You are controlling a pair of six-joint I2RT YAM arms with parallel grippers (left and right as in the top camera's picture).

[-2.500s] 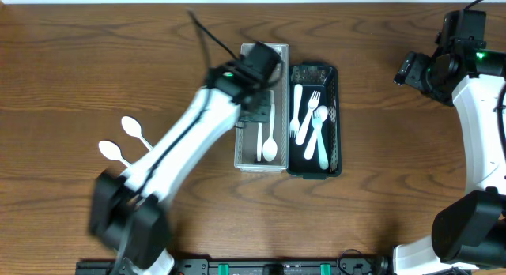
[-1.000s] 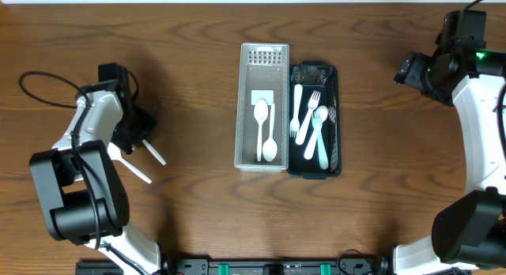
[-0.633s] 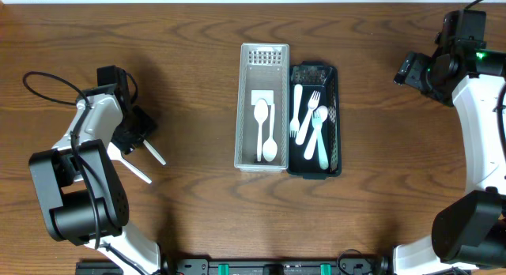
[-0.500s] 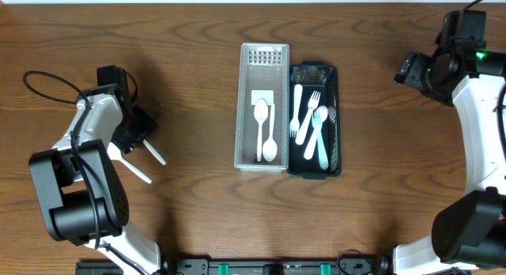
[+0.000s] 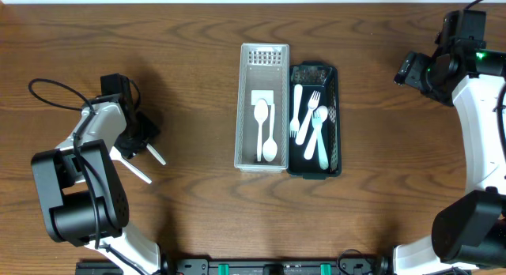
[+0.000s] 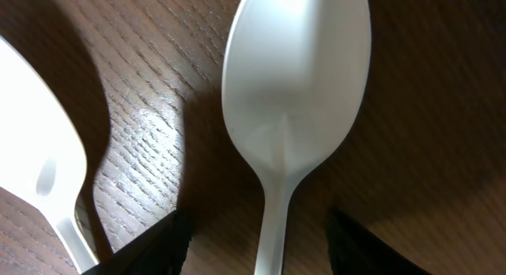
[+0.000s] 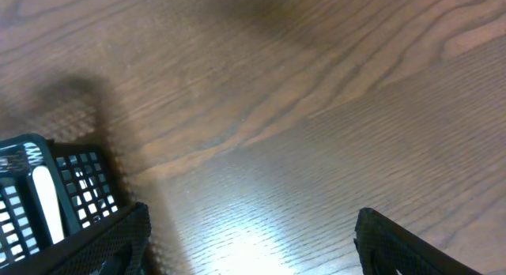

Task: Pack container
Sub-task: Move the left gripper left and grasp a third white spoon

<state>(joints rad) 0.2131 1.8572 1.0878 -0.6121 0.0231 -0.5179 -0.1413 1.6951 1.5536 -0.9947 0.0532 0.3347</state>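
Two white plastic spoons lie on the table at the left; their handles [image 5: 155,155] stick out from under my left gripper [image 5: 131,136]. In the left wrist view one spoon [image 6: 296,85] lies bowl up, its handle running between my open fingers [image 6: 265,255] without touching them. The second spoon [image 6: 35,168] lies beside it on the left. The white basket [image 5: 247,85] in the middle holds two white spoons [image 5: 264,131]. My right gripper [image 5: 409,69] is open and empty at the far right, also in its wrist view [image 7: 261,243].
A black basket [image 5: 335,117] with several white and pale blue forks and spoons stands right against the white basket; its corner shows in the right wrist view [image 7: 55,188]. Bare wooden table lies between the baskets and both arms.
My left arm left the white basket, where a second spoon now lies, and swung to the spoons at the left. It now holds still over them. The right arm has not moved.
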